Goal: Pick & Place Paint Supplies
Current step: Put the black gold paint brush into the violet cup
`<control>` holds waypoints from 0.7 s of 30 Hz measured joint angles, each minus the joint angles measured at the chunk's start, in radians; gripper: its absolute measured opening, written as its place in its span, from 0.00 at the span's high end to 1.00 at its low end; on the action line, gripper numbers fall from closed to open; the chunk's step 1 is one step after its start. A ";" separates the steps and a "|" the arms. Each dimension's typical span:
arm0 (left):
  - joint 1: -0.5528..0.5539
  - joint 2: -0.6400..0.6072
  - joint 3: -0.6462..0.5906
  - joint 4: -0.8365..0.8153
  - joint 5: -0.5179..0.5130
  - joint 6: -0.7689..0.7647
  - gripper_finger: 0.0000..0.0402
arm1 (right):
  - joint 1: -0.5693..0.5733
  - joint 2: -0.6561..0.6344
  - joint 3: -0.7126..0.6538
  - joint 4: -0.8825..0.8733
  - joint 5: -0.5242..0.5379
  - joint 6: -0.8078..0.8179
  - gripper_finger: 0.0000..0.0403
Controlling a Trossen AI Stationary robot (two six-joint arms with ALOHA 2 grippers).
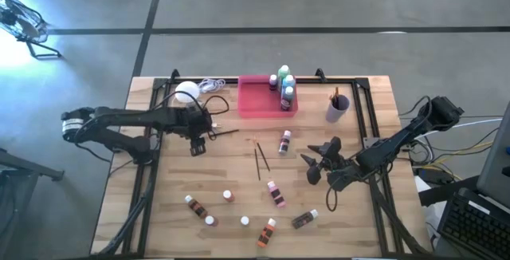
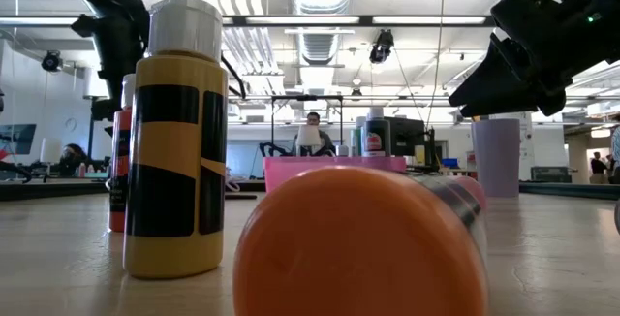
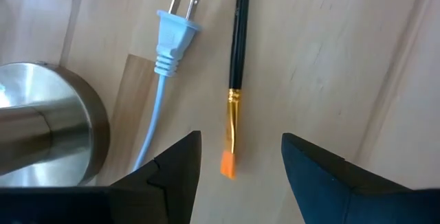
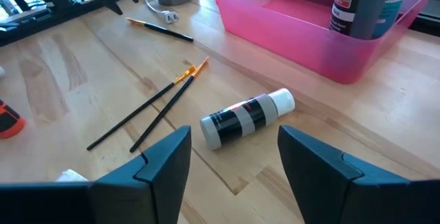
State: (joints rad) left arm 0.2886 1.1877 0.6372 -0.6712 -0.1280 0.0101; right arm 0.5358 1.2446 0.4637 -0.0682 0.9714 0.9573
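The left gripper [image 1: 198,142] is hanging low over the desk [image 1: 159,220] near its left edge, just beside the globe lamp [image 1: 186,93] at the far-left corner. Its fingers are standing apart and holding nothing. The left wrist view shows them straddling the orange-tipped bristle end of a paintbrush [image 3: 236,73], which is lying flat beside the lamp's plug [image 3: 174,26]. The spread appears set to close across the thin handle.

The right gripper [image 1: 318,167] is hovering right of centre, fingers likewise parted and empty. In the right wrist view it is facing a small white-capped bottle [image 4: 246,119] lying on its side, with two crossed paintbrushes [image 4: 150,108] close by. That bottle looks to be its next pick.

The pink tray [image 1: 255,105] is sitting at the middle of the far edge and is carrying four upright bottles [image 1: 285,85] along its right wall. Bottles already stood there suggest the tray is the collection point. A lilac cup [image 1: 338,107] just right of the tray is holding some brushes, so brushes probably belong there.

The remaining small bottles [image 1: 231,210] are scattered along the near edge, well apart from both grippers. Most of the work appears outstanding.
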 joint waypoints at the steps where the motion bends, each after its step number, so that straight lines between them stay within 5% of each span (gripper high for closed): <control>1: 0.000 0.000 -0.002 0.004 -0.001 0.000 0.49 | 0.000 0.000 0.000 0.000 0.000 0.000 0.46; 21: 0.012 0.180 -0.003 0.053 -0.004 0.017 0.49 | 0.000 0.000 0.000 -0.001 -0.001 0.000 0.40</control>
State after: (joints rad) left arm 0.3002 1.3681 0.6341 -0.6177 -0.1319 0.0271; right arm 0.5358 1.2446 0.4638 -0.0692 0.9707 0.9573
